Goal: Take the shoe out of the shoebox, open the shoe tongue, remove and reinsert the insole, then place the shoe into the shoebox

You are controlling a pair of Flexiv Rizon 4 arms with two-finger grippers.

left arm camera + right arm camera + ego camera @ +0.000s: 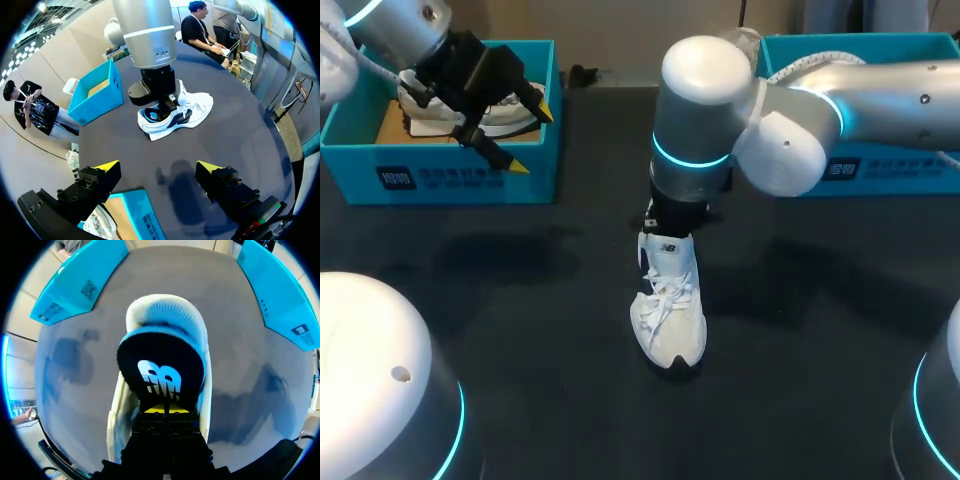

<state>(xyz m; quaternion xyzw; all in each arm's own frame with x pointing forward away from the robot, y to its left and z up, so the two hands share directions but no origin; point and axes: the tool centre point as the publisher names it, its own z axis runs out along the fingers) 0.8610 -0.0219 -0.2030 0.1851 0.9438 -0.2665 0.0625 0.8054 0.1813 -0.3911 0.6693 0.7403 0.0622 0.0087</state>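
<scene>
A white knit lace-up trainer (pixel 670 310) stands upright on its sole near the middle of the black worktop (pixel 520 300), outside both boxes, its toe towards the near edge. The right arm comes in from the right edge and ends straight above the shoe's heel. In the right wrist view the right gripper (pixel 165 410) sits at the shoe's opening with its yellow tips drawn together against the near edge of a black pad (pixel 162 372) with a white logo and a blue rim. It seems pinched on that pad, though I cannot tell whether the pad is the tongue or the insole.

The left gripper (pixel 531 138) hangs over the open turquoise shoebox (pixel 470 175) at the far left corner, fingers spread wide with nothing between them. A second white shoe (pixel 430 122) lies inside that box. Another turquoise box (pixel 860 165) stands at the far right corner, behind the right arm.
</scene>
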